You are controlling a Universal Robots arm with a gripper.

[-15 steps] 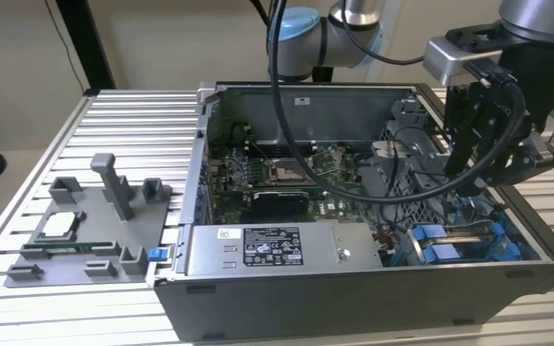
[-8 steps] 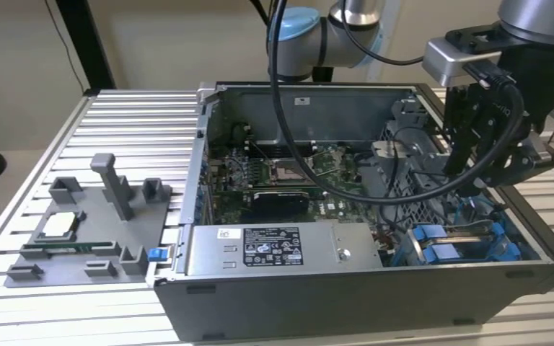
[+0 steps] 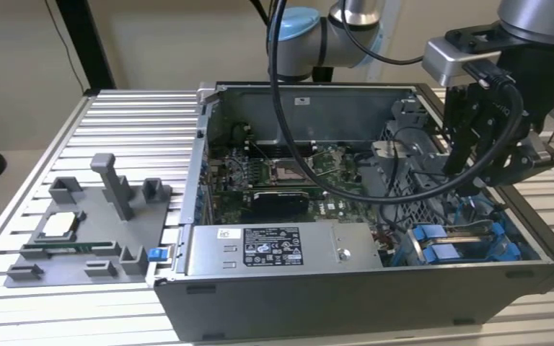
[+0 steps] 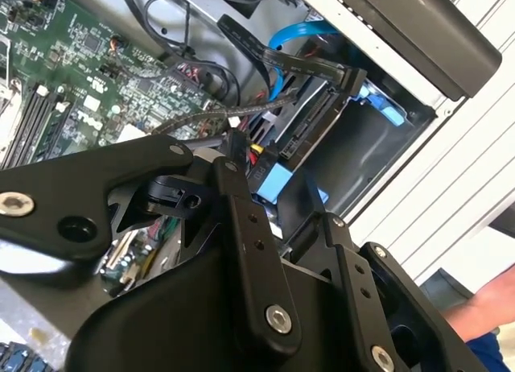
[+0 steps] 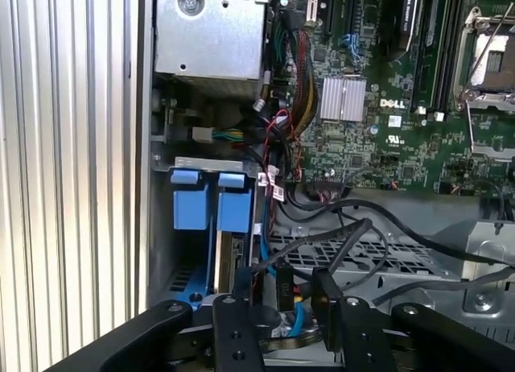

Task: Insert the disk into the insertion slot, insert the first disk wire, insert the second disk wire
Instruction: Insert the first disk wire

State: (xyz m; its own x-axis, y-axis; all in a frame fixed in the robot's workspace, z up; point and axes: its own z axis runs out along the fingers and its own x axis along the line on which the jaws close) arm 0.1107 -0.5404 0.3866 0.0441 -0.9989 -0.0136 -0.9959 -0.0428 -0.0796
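Open PC case (image 3: 354,303) sits on slatted table (image 3: 123,115). The arm's gripper (image 3: 475,179) is down inside it at the corner on the exterior view's right, over the insertion slot (image 5: 161,251) w/ blue tabs (image 5: 189,207). The disk (image 4: 315,124) is seated on edge in that slot, just beyond the fingers (image 5: 232,332), long axis approx. along the case's near wall, tab end toward the power-supply box (image 3: 277,249). Fingers stand apart, nothing clamped; a black wire plug (image 5: 286,286) w/ red/yellow leads sits in line w/ the gap, contact not determinable.
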